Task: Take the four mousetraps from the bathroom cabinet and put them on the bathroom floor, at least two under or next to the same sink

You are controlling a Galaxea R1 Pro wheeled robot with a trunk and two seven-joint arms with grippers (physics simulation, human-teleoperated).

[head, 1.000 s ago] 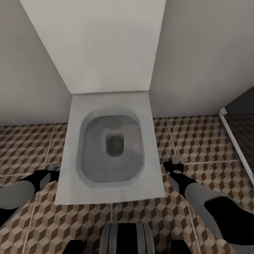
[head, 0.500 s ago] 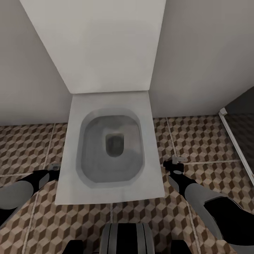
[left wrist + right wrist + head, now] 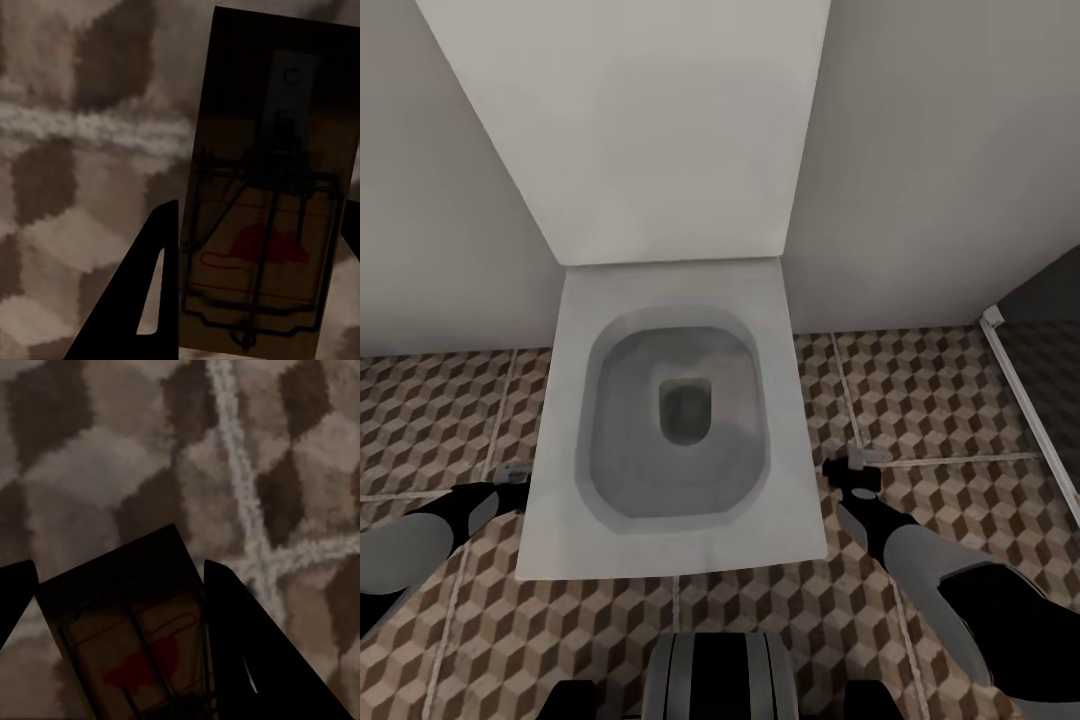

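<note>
In the left wrist view, a dark brown mousetrap point(image 3: 262, 150) with a wire spring and a red mouse print sits between the black fingers of my left gripper point(image 3: 255, 262), just above the cube-patterned bathroom floor point(image 3: 67, 112). My right gripper point(image 3: 124, 607) is shut on a second mousetrap point(image 3: 120, 577) over a grout crossing. In the head view, the left gripper point(image 3: 513, 478) hangs low at the left of a white toilet point(image 3: 670, 300) and the right gripper point(image 3: 853, 468) at its right. The cabinet and the sink are out of view.
The toilet stands against a pale wall point(image 3: 940, 150) between my two arms. A white shower threshold point(image 3: 1025, 400) with darker tiles behind it runs along the right. Patterned floor tiles point(image 3: 930, 390) spread to both sides of the toilet.
Both arms have shifted only very slightly, the right forearm a touch lower. The traps stay in the grippers.
</note>
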